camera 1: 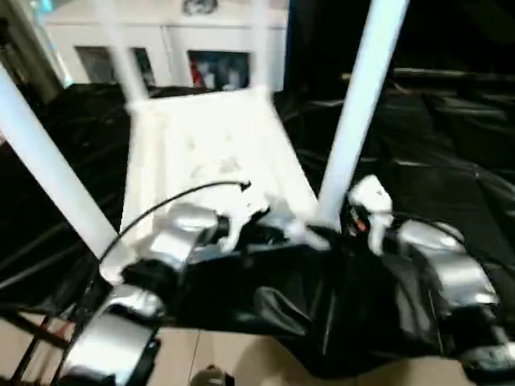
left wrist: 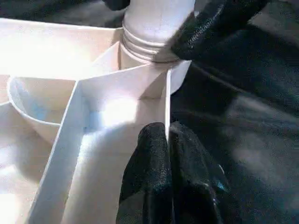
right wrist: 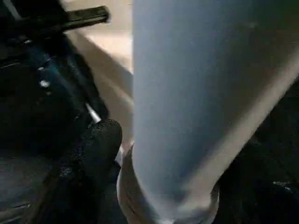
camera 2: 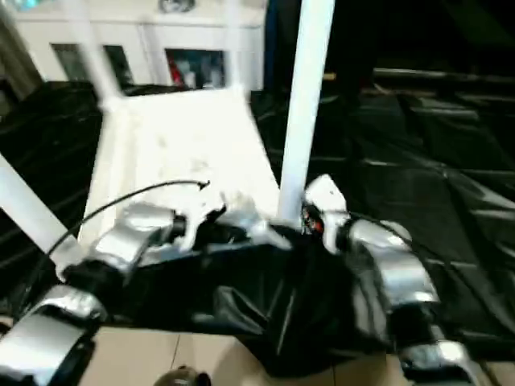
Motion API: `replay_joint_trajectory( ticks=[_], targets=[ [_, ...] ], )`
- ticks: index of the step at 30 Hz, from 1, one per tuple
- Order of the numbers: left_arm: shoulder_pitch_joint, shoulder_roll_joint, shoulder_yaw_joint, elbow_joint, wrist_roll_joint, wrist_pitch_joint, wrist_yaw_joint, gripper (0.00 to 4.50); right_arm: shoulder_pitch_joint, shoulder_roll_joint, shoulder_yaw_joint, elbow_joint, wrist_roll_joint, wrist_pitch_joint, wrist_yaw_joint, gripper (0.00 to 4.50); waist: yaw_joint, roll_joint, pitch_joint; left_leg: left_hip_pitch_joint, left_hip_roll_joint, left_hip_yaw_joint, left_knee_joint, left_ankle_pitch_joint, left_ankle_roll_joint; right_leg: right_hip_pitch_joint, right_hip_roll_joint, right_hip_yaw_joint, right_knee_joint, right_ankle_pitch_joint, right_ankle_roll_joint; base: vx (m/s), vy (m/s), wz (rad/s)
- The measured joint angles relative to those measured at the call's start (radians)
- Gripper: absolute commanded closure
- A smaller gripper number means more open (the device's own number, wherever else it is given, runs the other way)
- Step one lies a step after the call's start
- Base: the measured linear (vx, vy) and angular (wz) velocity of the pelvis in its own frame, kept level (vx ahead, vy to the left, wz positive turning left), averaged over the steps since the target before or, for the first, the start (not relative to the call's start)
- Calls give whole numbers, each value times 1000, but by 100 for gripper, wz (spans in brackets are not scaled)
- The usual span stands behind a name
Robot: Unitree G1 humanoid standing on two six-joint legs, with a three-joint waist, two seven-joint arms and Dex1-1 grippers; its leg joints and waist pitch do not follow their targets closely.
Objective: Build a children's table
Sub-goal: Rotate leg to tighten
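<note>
1. Lower centre of frame: left gripper [left wrist: 167, 154] pinched together on thin rim wall of white ribbed tabletop [camera 1: 217, 153].
2. Right gripper [camera 1: 354, 215] at threaded base of near-right leg [camera 1: 358, 112]; spread, cannot tell.
3. Upside-down tabletop lies on black cloth [camera 1: 451, 137], smooth tapered legs up.

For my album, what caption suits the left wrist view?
Left gripper pinching the upturned tabletop's rim beside a fitted leg.

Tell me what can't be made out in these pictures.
- Near right leg: top cut off by the head view's edge.
- Whether that leg's threaded end is fully screwed into the tabletop: a black finger covers part of the joint.
- Far legs: blurred.
- Right gripper: second finger hidden behind the leg.
</note>
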State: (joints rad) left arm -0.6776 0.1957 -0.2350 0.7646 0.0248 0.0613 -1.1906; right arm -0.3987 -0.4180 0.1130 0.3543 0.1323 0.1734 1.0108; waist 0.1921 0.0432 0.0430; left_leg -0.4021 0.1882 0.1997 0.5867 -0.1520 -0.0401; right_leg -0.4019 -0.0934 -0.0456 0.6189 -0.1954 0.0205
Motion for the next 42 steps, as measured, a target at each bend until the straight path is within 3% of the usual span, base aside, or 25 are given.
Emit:
replay_joint_trajectory(
  ticks=[6,13,21,23,28,30,35,39,41,42],
  targets=[
    [32,42,-10,-55,-20,1,-89,450,0,-22,39,1,25,14,91,140,7,-1,1,-2,0,0,0,-1,1,-1,0,0,-1,0,0,0,0,0],
    [54,69,-12,-92,-30,11,-124,450,-1,-22,44,0,38,22,134,181,7,-2,1,-2,0,0,0,-1,1,-1,0,-1,-2,0,0,0,0,0],
    [66,74,-12,-114,-30,23,-118,450,5,-14,45,-6,48,35,124,187,6,-3,2,-2,0,0,0,-1,1,-1,0,-1,-2,0,0,0,0,0],
    [59,57,-9,-103,-23,26,-53,450,1,25,21,20,33,31,43,187,4,-4,2,-1,1,0,1,-1,1,-1,0,0,0,0,0,0,0,0],
    [-1,-24,12,-15,9,43,126,450,-39,130,-59,104,12,47,-229,187,-22,-3,2,0,0,1,1,0,0,-1,0,0,-1,1,-2,0,0,0],
    [-33,-73,16,30,33,50,224,450,-49,190,-101,125,-2,58,-382,187,-26,-3,2,1,0,1,1,0,0,0,0,0,0,1,-2,0,0,0],
    [-82,-154,33,97,44,81,394,450,-93,300,-147,169,-69,45,-681,188,-31,-1,1,0,0,1,-2,0,0,0,0,0,-3,1,-2,0,0,0],
    [-88,-167,38,106,45,81,415,450,-97,307,-143,203,-95,-24,-711,188,-34,0,0,0,-1,1,-5,0,0,0,0,0,-6,1,-2,0,0,0],
    [-88,-166,42,107,45,80,403,450,-94,307,-147,200,-83,-22,-698,118,-35,1,-1,0,-1,1,-5,0,0,0,0,-1,-6,1,-2,0,0,0],
    [-88,-163,43,107,45,79,393,450,-91,307,-152,194,-73,-17,-679,118,-35,1,0,0,-1,1,-5,0,0,0,0,-1,-6,1,-2,0,0,0]
  ],
)
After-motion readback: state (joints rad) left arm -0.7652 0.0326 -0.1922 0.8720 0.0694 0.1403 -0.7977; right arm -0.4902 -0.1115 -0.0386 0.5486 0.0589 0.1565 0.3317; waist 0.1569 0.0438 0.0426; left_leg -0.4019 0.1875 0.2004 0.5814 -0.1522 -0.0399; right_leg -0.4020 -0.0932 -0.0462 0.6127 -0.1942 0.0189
